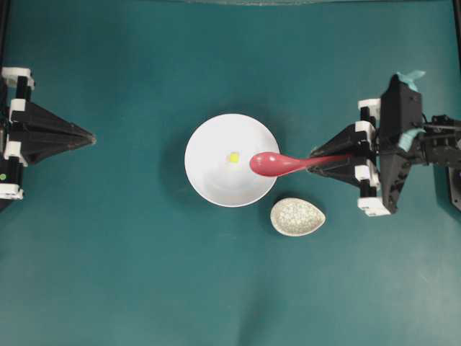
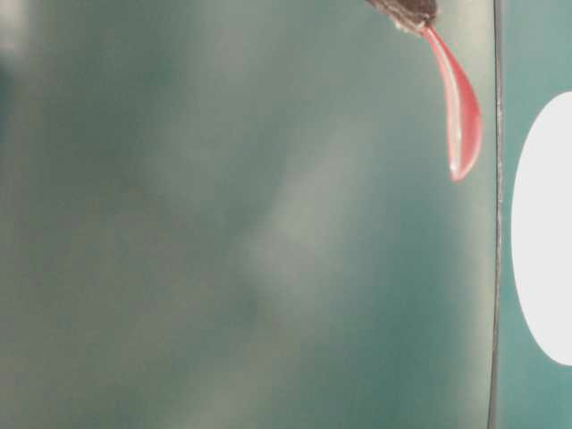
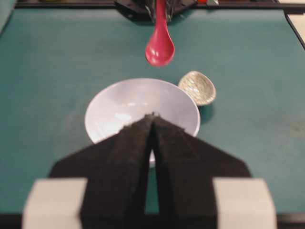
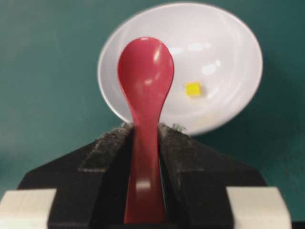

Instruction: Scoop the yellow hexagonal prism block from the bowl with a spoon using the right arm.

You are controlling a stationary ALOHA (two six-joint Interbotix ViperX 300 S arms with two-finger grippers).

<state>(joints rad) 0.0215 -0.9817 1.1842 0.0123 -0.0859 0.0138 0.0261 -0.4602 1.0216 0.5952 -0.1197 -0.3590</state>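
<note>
The white bowl [image 1: 212, 180] sits mid-table and holds the tiny yellow block [image 1: 233, 157] near its middle; both show in the right wrist view, the bowl [image 4: 228, 57] and the block [image 4: 192, 88]. My right gripper [image 1: 315, 164] is shut on the handle of the pink-red spoon [image 1: 277, 164]. The spoon's scoop hangs over the bowl's right rim, just right of the block, and it also shows in the right wrist view [image 4: 145, 71] and the left wrist view [image 3: 159, 47]. My left gripper [image 1: 91, 137] is shut and empty at the far left, well apart from the bowl [image 3: 124, 102].
A speckled egg-shaped spoon rest [image 1: 297, 216] lies just below and right of the bowl, and it shows in the left wrist view [image 3: 197, 87]. The teal tabletop surrounds everything. The table-level view is mostly blurred, showing the spoon [image 2: 460, 112] hanging in the air.
</note>
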